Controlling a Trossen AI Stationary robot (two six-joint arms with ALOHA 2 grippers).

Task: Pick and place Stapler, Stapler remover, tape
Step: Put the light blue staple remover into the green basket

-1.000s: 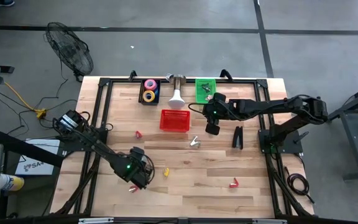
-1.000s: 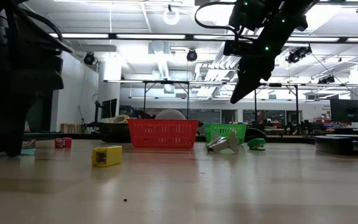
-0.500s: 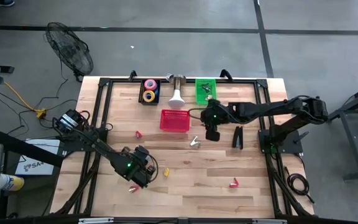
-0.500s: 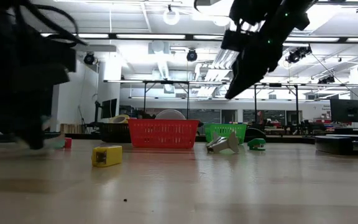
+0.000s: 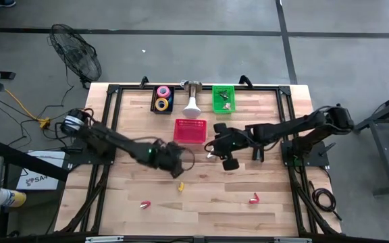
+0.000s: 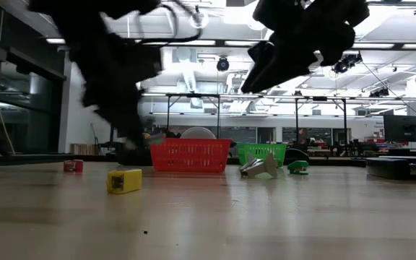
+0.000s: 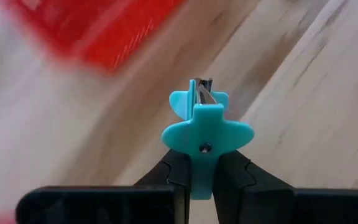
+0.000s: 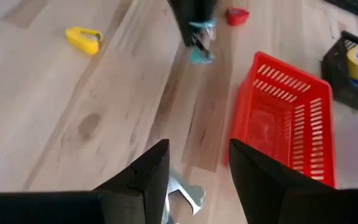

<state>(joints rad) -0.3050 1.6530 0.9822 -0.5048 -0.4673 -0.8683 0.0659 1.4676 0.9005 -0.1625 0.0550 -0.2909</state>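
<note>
My left gripper (image 5: 176, 165) is shut on a teal stapler remover (image 7: 204, 127), above the table just near of the red basket (image 5: 190, 130). My right gripper (image 8: 194, 180) is open above a silver stapler remover (image 8: 186, 193), which lies on the table (image 5: 211, 154); its fingers stand either side without touching. A black stapler (image 5: 257, 150) lies beside the right arm. Pink, yellow and blue tape rolls (image 5: 163, 99) sit in a black bin at the far edge. My left gripper pinches the teal remover's rear end (image 7: 199, 180) between its two fingers, and the metal claws (image 7: 202, 87) stick out past the fingertips. In the right wrist view the fingers point down and the remover (image 8: 199, 46) hangs below them, clear of the table.
A yellow remover (image 5: 179, 187) lies near my left gripper, a pink one (image 5: 145, 204) at the near left and a red one (image 5: 254, 198) at the near right. A green basket (image 5: 223, 96) and a white funnel-shaped object (image 5: 192, 104) stand at the far edge.
My left gripper has risen from the table's near left and swung right and toward the far edge, toward the red basket, carrying the teal remover. My right gripper has moved from beside the green basket toward the near edge, over the silver remover.
</note>
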